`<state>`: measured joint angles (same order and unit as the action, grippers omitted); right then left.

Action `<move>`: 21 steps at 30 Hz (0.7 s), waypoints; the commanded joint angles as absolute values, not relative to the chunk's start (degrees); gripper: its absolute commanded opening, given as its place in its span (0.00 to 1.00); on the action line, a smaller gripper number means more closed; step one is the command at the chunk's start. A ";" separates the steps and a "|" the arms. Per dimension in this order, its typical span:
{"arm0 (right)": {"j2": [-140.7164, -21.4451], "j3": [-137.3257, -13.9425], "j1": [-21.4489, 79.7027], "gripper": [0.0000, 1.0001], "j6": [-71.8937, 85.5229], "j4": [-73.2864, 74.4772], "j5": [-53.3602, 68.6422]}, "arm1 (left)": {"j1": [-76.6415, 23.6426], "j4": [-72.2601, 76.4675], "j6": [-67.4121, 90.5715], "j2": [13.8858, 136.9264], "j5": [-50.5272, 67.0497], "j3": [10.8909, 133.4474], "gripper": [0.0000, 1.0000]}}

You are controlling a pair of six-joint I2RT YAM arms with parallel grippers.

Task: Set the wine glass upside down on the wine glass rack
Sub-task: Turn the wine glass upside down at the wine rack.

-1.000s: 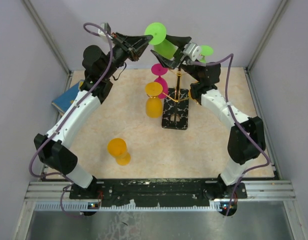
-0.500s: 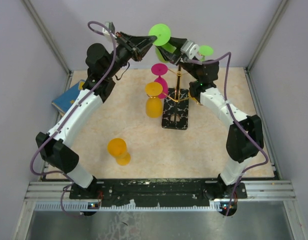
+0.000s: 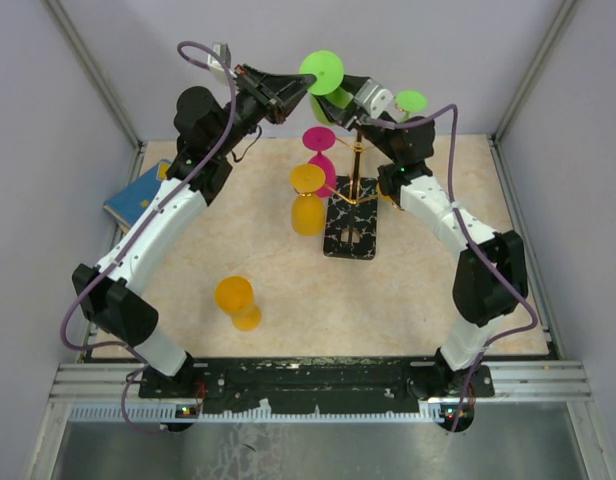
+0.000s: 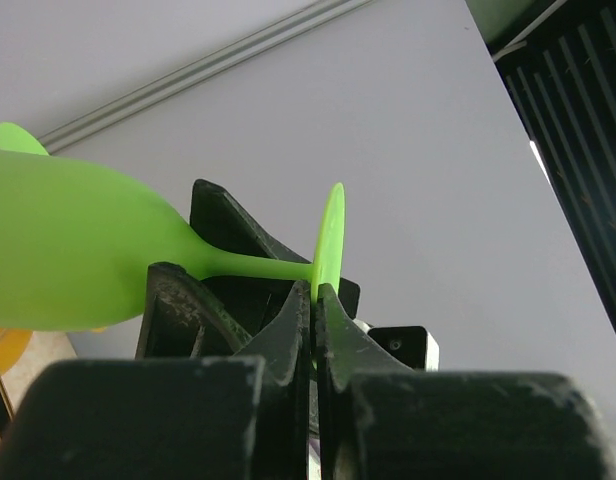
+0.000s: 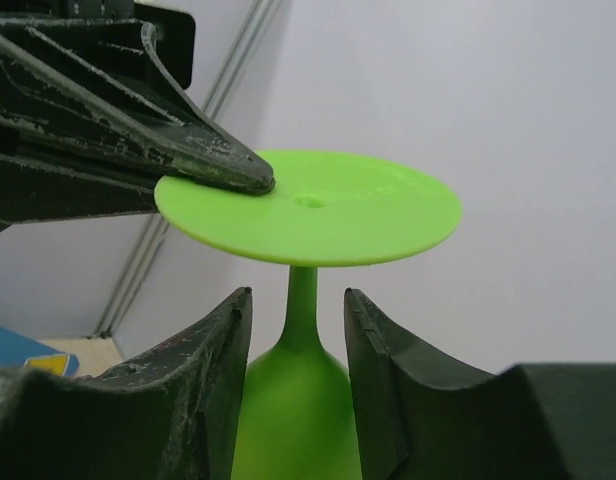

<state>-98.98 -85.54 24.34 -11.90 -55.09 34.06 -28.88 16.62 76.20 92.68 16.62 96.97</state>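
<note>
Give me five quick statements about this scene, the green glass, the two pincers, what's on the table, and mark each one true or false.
1. The left pincer is shut on the edge of the green wine glass's foot. True.
2. The green wine glass already hangs on the wine glass rack. False: it is held in the air, foot up, off the rack.
3. The right pincer has one finger on each side of the stem. True.
4. The blue book lies at the table's right edge. False: it lies at the left edge.
5. No glass stands on the table. False: an orange glass stands there, apart from the rack.
</note>
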 commanded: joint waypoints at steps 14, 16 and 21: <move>-93.19 -81.61 24.87 0.19 -17.65 -51.16 30.52 | -28.93 20.39 75.55 89.79 14.59 99.14 0.00; -92.76 -81.28 24.87 0.13 -18.19 -50.54 30.17 | -28.83 20.39 75.47 89.59 14.23 98.98 0.00; -91.82 -80.24 24.87 0.01 -18.97 -49.69 29.15 | -28.44 20.98 75.50 89.00 13.18 98.21 0.00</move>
